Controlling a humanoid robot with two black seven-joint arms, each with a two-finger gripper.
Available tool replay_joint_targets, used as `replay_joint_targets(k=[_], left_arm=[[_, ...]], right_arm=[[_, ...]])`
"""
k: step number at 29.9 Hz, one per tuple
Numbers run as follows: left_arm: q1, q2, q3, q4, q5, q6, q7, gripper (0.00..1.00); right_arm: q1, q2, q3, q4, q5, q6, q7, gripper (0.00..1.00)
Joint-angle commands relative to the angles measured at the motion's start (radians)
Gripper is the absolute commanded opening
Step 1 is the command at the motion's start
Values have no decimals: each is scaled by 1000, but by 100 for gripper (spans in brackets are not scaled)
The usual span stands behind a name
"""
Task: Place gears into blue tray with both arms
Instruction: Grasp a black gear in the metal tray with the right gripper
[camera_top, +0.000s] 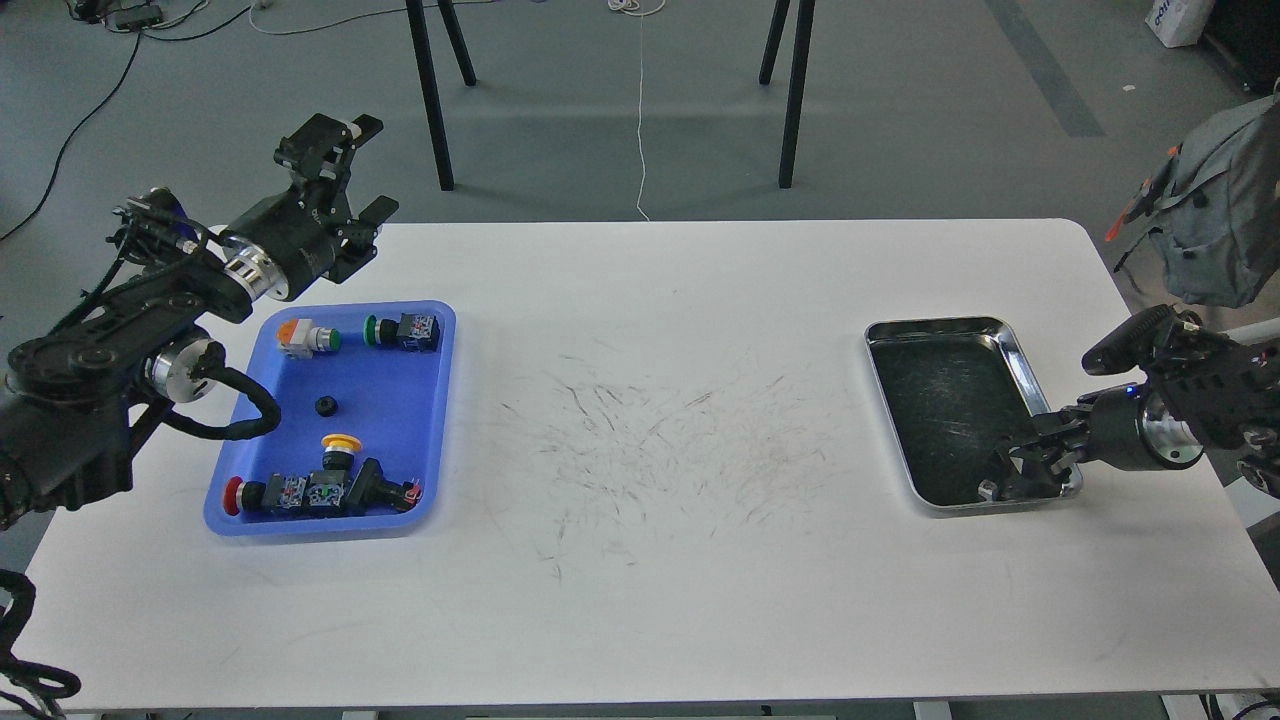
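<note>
One small black gear (325, 406) lies in the middle of the blue tray (405, 400) at the table's left. My left gripper (370, 165) is raised beyond the tray's far edge, above the table's back left corner, its fingers spread open and empty. My right gripper (1018, 470) reaches down into the near right corner of the silver metal tray (940, 324). It looks small and dark there, so its fingers cannot be told apart. A small pale speck (985, 488) sits by its tip. No other gear is visible.
Several push-button switches share the blue tray: an orange one (306, 337), a green one (400, 331), a yellow one (340, 445) and a red one (290, 494). The table's middle is scuffed. A grey backpack (1210, 220) hangs past the right edge.
</note>
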Motion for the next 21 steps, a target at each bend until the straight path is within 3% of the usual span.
replay_joint_targets(k=[1,6,21], left_arm=[[0,1,0,0,-2,0,0,100],[6,2,0,0,0,-2,0,100],[8,1,0,2,0,1,0,100]], right_arm=[[2,4,1,-2,0,0,0,44],[4,4,5,0,0,-2,0,41],[-1,4,0,12,2,-11,0,16]])
